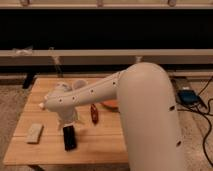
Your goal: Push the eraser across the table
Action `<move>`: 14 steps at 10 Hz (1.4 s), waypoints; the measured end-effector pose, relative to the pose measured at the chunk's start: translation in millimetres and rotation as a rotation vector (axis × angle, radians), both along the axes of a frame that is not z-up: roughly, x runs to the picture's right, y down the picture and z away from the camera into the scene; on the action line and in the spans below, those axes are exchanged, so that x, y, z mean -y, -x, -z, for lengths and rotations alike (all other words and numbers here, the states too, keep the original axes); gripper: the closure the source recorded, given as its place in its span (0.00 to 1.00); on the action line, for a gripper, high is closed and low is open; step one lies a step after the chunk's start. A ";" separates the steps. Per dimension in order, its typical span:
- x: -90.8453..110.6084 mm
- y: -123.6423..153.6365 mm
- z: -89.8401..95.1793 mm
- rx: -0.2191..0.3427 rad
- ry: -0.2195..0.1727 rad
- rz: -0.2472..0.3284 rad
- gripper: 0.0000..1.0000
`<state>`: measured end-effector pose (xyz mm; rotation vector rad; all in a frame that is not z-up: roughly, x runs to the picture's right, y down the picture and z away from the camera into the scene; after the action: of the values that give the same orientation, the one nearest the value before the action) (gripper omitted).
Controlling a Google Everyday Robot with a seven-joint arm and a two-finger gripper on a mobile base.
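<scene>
The eraser, a flat black block, lies on the front left part of the light wooden table, long side pointing away from the camera. My gripper hangs at the end of the white arm, directly over the eraser's far end and a little above it. The big white arm link hides the right side of the table.
A pale beige block lies left of the eraser near the table's left edge. A dark red oblong thing lies to the right of the gripper. An orange object shows partly behind the arm. A blue device and cables are on the floor at the right.
</scene>
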<state>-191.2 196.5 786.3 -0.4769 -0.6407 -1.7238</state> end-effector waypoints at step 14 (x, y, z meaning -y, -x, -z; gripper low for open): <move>-2.6 43.1 -49.1 -0.013 0.044 0.003 1.00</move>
<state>-234.3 199.1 835.3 -0.5196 -0.6700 -1.7114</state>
